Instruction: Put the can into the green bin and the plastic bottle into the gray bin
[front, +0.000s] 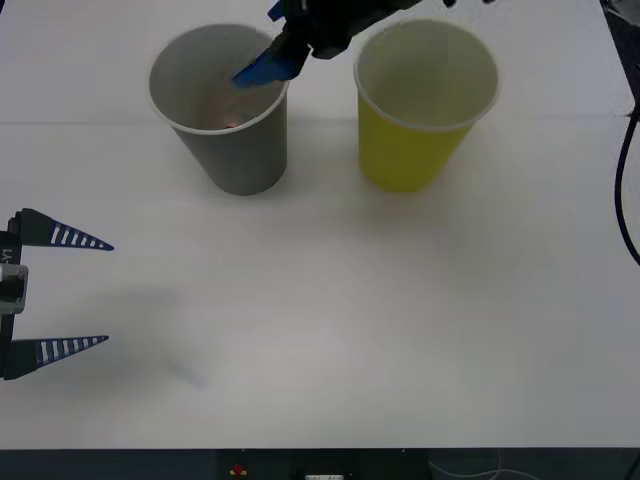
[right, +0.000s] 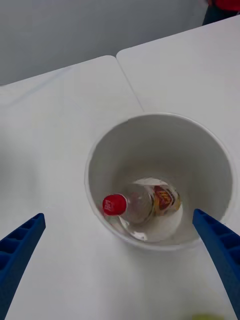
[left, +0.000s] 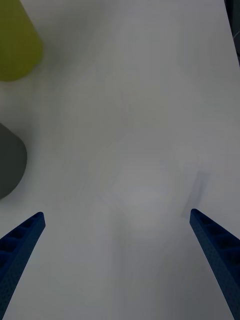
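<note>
The gray bin stands upright at the back left of the table, and the green bin stands upright just to its right. The plastic bottle lies tilted on the bottom of the gray bin, red cap up; in the front view only a red speck of the bottle shows. My right gripper hangs open above the gray bin's mouth, holding nothing, as the right wrist view also shows. My left gripper waits open over the table's left side. The can is out of view.
The white table has bare room in front of both cups, up to its front edge. A black cable hangs at the right edge. The left wrist view catches the green bin and gray bin off to one side.
</note>
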